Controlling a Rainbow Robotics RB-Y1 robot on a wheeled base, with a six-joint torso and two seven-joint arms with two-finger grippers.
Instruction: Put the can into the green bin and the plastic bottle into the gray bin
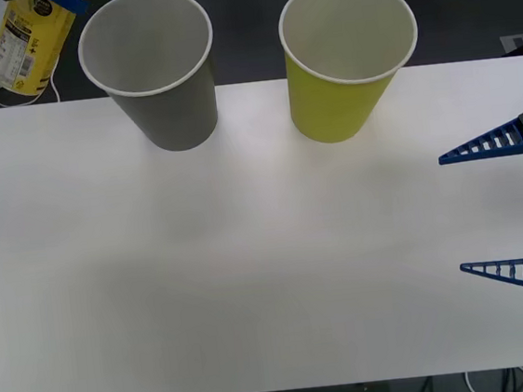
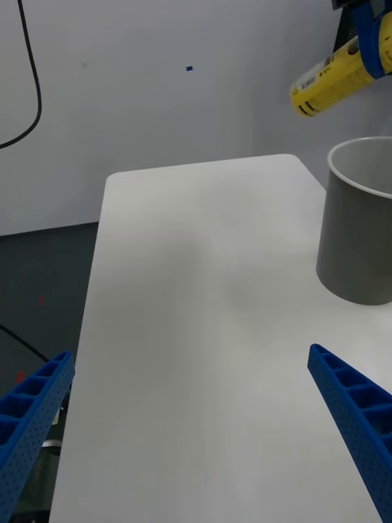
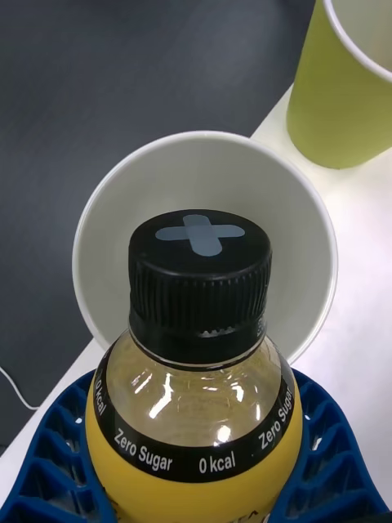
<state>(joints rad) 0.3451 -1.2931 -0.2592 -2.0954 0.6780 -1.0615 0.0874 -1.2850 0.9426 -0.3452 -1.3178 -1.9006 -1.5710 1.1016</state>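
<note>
One yellow bottle sits clamped in the left gripper, raised beside the gray cup, one of two cups alongside the green cup on a white table. The right gripper waits wide open.

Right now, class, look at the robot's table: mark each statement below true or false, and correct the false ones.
1. The left tool holds the plastic bottle. True.
2. The plastic bottle lies inside the gray bin. False: it is held in the air beside it.
3. The right tool is open, holding nothing. True.
4. The green bin lies tipped over. False: it stands upright.
5. The bottle's cap is black. True.
</note>
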